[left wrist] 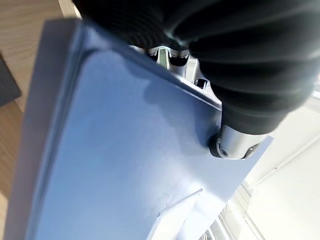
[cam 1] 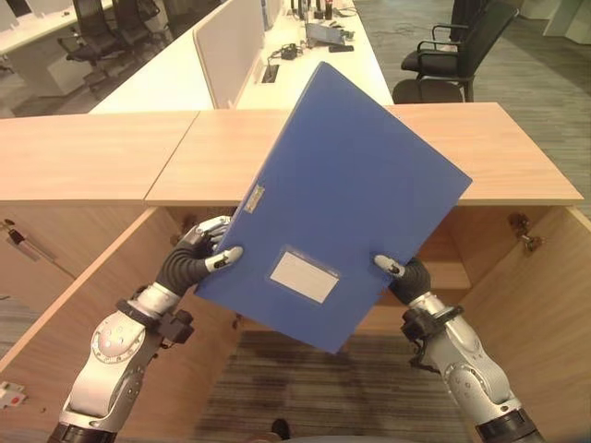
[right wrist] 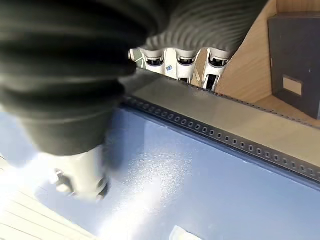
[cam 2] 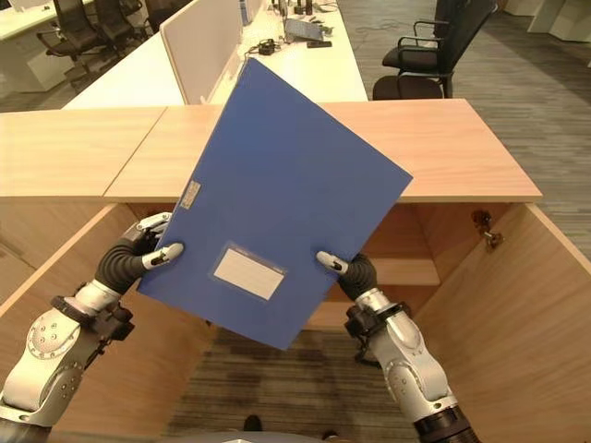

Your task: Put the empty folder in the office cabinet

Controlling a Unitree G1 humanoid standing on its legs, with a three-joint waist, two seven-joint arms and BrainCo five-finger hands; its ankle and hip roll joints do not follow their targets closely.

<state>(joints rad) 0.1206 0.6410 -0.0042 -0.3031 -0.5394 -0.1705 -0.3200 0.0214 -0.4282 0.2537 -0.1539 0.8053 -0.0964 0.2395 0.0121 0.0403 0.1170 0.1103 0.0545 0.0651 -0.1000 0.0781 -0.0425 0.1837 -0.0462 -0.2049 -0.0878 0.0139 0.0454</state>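
Blue folder (cam 1: 346, 198) held tilted in air above open cabinet (cam 1: 517, 157). Left hand (cam 1: 199, 254) pinches left edge, right hand (cam 2: 349, 269) pinches right edge (two-sided grip likely steadies wide, flat thing before lowering inside).

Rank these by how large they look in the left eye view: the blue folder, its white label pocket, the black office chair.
1. Blue folder, held close to the camera, which exaggerates its size.
2. Black office chair, far behind the cabinet.
3. White label pocket.
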